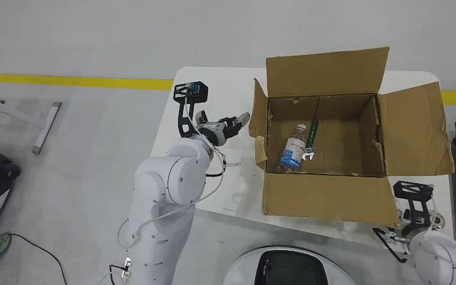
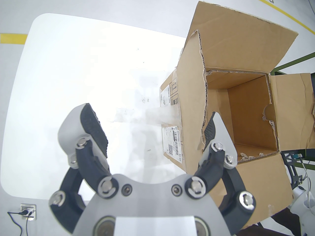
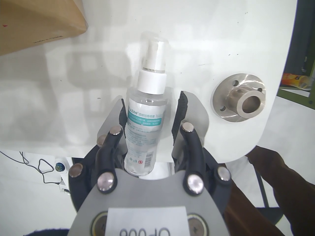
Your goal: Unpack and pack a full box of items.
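An open cardboard box (image 1: 320,196) stands on the white table (image 1: 214,85). On its floor lie a clear bottle (image 1: 293,151) with a blue label and a green-handled wrench (image 1: 313,135). My left gripper (image 2: 150,112) hangs open and empty just outside the box's left flap (image 2: 194,94); from above it (image 1: 224,119) sits beside that flap. At the table's front right corner, a clear spray bottle (image 3: 145,114) with a white nozzle lies on the table. My right gripper (image 3: 152,100) is open around it, one pad against its side and the other a little apart.
A metal flange (image 3: 240,98) lies on the table close beside the right gripper, near the rounded table edge. A corner of the box (image 3: 37,13) stands ahead of the spray bottle. The box's flaps stand up and outward.
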Motion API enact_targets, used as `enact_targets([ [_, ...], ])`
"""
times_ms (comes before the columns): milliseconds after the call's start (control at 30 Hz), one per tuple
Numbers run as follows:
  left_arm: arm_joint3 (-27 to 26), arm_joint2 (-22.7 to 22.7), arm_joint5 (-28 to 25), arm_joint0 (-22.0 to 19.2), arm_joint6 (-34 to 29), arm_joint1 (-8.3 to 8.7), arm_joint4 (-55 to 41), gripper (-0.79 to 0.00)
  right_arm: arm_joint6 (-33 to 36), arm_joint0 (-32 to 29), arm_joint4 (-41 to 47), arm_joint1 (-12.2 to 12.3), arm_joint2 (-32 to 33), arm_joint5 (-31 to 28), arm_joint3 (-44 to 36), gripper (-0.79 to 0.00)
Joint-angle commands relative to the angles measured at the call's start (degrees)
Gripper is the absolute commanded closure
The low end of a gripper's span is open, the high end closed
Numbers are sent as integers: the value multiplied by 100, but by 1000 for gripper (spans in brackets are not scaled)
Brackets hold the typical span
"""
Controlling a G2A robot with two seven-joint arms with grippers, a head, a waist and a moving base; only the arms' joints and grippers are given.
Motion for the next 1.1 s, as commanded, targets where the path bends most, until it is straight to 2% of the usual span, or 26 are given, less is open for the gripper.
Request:
enact_targets([
  [0,0,0,0,0,0,0,0,-785,19,8,-29,-3,-4,-4,11,-323],
  [33,0,0,0,0,0,0,0,-785,28,15,-36,-4,-5,-4,14,-317],
  [133,0,0,0,0,0,0,0,-785,57,35,-64,-8,-1,0,36,-215],
  [233,0,0,0,0,0,0,0,-785,74,55,-57,-14,9,10,46,-22],
  [267,0,0,0,0,0,0,0,-785,80,66,-5,-18,26,30,44,0],
  [367,0,0,0,0,0,0,0,-785,113,74,241,-30,212,123,6,0],
  [533,0,0,0,0,0,0,0,-785,131,37,1133,-53,979,232,-185,0],
  [733,0,0,0,0,0,0,0,-785,-21,163,3031,-91,2589,191,-271,0],
  [900,0,0,0,0,0,0,0,-785,-2,338,4771,-103,4086,-181,-248,0],
  [1067,0,0,0,0,0,0,0,-785,275,566,6136,-40,4966,-692,-210,0],
])
